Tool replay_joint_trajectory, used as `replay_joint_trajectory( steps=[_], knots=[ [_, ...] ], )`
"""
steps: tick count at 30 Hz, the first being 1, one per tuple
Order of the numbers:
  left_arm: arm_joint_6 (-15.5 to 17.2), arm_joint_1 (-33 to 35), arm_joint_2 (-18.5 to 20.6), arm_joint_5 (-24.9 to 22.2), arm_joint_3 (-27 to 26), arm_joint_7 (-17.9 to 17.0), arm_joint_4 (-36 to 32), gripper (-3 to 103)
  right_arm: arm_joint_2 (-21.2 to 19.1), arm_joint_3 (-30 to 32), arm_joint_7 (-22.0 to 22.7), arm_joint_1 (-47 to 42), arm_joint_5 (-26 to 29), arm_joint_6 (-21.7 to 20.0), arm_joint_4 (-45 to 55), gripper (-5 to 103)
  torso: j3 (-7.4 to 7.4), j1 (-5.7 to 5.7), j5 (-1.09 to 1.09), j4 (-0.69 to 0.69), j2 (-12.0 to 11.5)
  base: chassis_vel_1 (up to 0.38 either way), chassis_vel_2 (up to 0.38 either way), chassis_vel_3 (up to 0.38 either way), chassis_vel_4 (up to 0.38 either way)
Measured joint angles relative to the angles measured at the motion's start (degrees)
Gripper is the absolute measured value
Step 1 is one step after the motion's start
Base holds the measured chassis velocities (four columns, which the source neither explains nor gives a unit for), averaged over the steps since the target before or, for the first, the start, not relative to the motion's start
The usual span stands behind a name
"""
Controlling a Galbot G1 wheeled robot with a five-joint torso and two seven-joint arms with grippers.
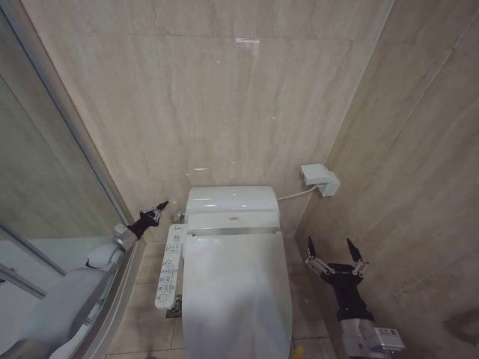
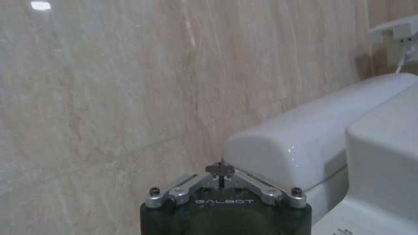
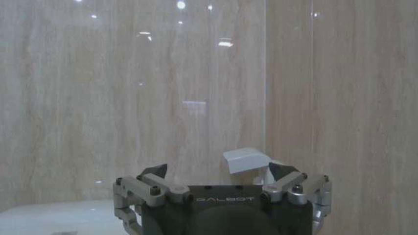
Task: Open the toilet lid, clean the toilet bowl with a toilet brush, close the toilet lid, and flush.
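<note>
With the toilet lid [image 1: 236, 295] down, the left gripper [image 1: 159, 207], pinched empty beside the tank [image 1: 232, 200], should press squarely; the right gripper [image 1: 334, 256] waits spread, holding nothing.

The floor [image 1: 150, 314] is showing as beige tile, running under everything at the foot of the two beige walls. The toilet bowl [image 1: 224, 333] is standing directly on it, between the left pincer [image 1: 159, 209] and the right pincer [image 1: 334, 254], nearer the left one, which is sitting just beside the tank end. A bare strip of tile is lying below the left pincer, beside the bowl's button panel [image 1: 169, 268]. Another strip is lying between the bowl and the right pincer, beneath its spread fingers.
</note>
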Motion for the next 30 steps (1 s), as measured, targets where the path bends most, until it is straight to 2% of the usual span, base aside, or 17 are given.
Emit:
replay_joint_trajectory(
  steps=[5, 14, 23, 30],
  knots=[
    [-1.3, -1.83, -0.69, 1.08, 1.81, 2.17, 3.07, 0, 0.0, 0.0, 0.0, 0.0, 0.0, 0.0, 0.0, 100, 0.0, 0.0, 0.0, -0.01, 0.0, 0.0, 0.0, 0.0, 0.0],
    [-4.4, -3.99, -0.5, 6.97, 1.85, 8.84, 7.63, 0, 0.0, 0.0, 0.0, 0.0, 0.0, 0.0, 0.0, 100, 0.0, 0.0, 0.0, 0.0, 0.0, 0.0, 0.0, 0.0, 0.0],
    [-6.45, -5.69, -0.58, 8.31, 1.66, 11.26, 10.76, 0, 0.0, 0.0, 0.0, 0.0, 0.0, 0.0, 0.0, 100, 0.0, -0.01, 0.0, -0.01, 0.0, 0.0, 0.0, 0.0, 0.0],
    [-6.6, -5.99, -0.92, 8.35, 1.59, 11.92, 10.83, 0, 0.0, 0.0, 0.0, 0.0, 0.0, 0.0, 0.0, 100, 0.0, -0.01, -0.01, -0.01, 0.0, 0.0, 0.0, 0.0, 0.0]
  ],
)
